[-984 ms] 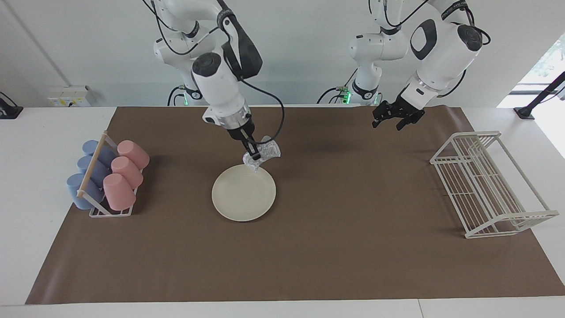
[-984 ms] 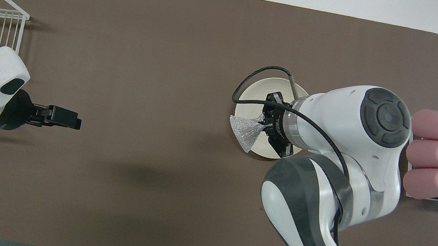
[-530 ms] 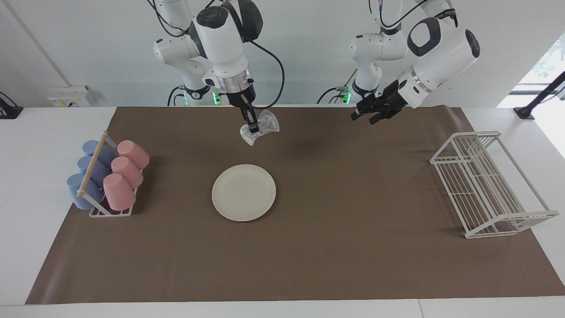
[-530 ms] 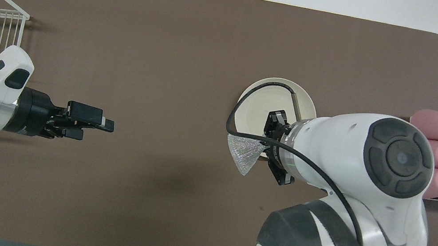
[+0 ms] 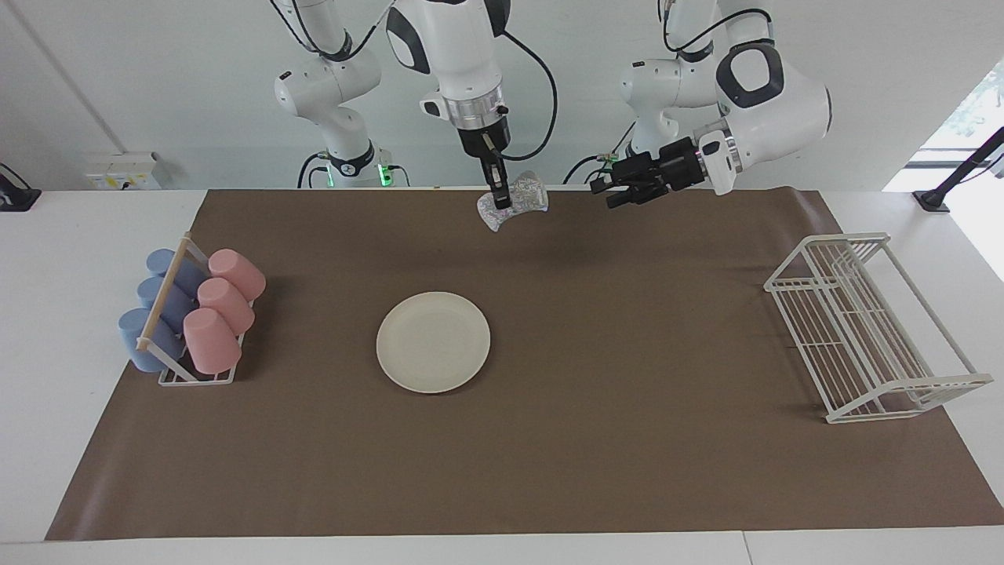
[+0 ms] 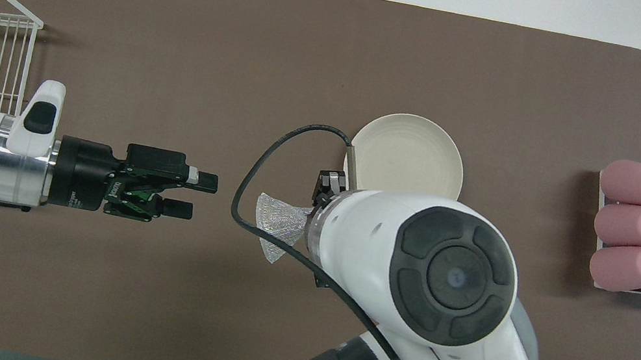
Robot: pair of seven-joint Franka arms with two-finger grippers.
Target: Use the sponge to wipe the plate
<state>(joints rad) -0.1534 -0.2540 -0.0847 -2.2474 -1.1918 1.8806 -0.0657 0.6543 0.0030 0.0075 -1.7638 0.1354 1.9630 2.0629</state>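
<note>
Overhead, right arm hides grip (sponge [image 6: 278, 235]).

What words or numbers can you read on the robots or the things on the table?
None can be read.
Left pincer: a tiny pale mark on its black body, too small to read.
Round cream-white plate: plain, no writing.
Crinkly glittery silver sponge, held up by the right pincer: only coloured speckles.
Pink plastic cups, blue plastic cups and white wire rack: no labels visible.
</note>
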